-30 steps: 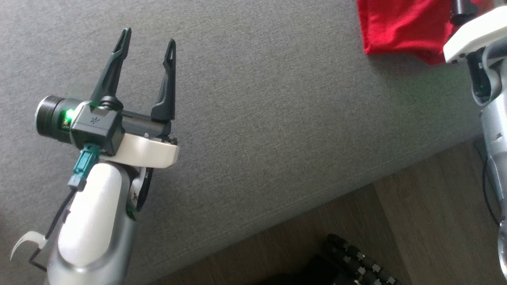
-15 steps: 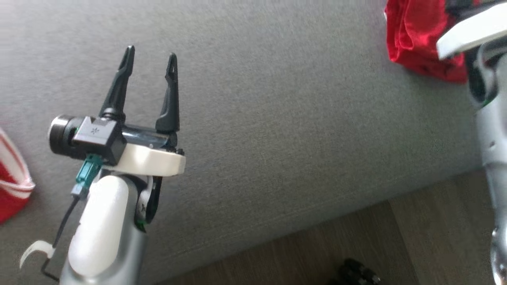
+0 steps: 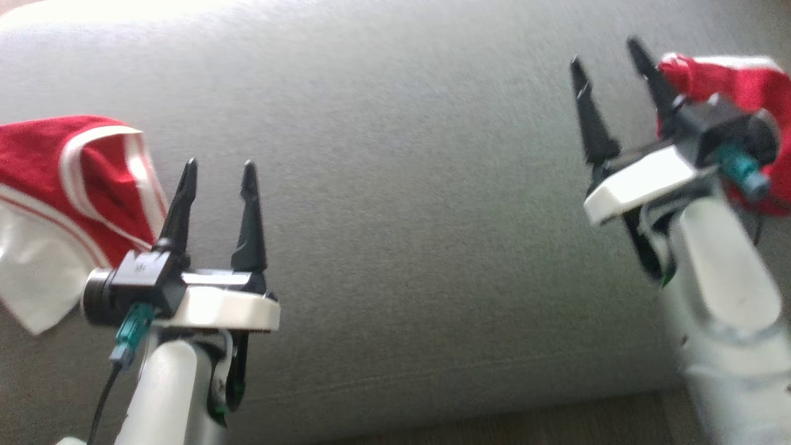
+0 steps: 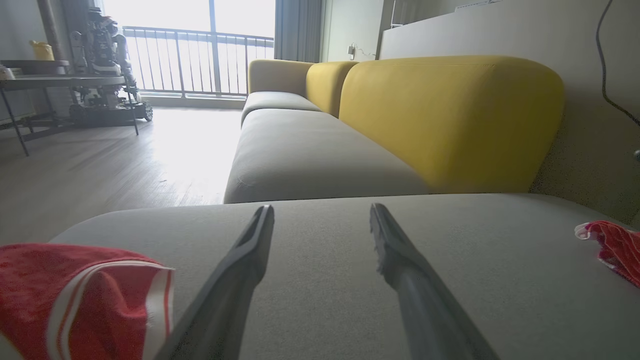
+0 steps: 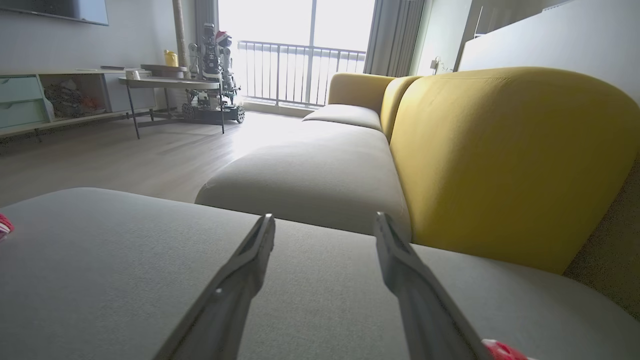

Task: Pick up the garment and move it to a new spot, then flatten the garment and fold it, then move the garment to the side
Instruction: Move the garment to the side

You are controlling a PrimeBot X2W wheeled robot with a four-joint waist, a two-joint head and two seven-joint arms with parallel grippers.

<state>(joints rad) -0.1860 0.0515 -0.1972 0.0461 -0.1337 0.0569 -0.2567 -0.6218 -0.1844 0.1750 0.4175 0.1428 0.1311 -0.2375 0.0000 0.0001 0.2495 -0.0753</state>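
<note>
L gripper (image 3: 219, 164), R gripper (image 3: 605, 52): jaws spread, empty, above grey cushion (image 3: 401, 185); red garment (image 3: 741, 80) at 2 o'clock, red-white cloth (image 3: 74, 179) at 9.

Harsh window (image 5: 295, 25) glare, blurred head view

We're in a home living room: a long grey sofa (image 5: 310, 170) stretches up the middle with yellow backrests (image 5: 500, 160) at right, wood floor (image 5: 125, 160) at left, bright balcony doors (image 5: 300, 50) at the top, a TV (image 5: 55, 10) in the upper left corner.
</note>
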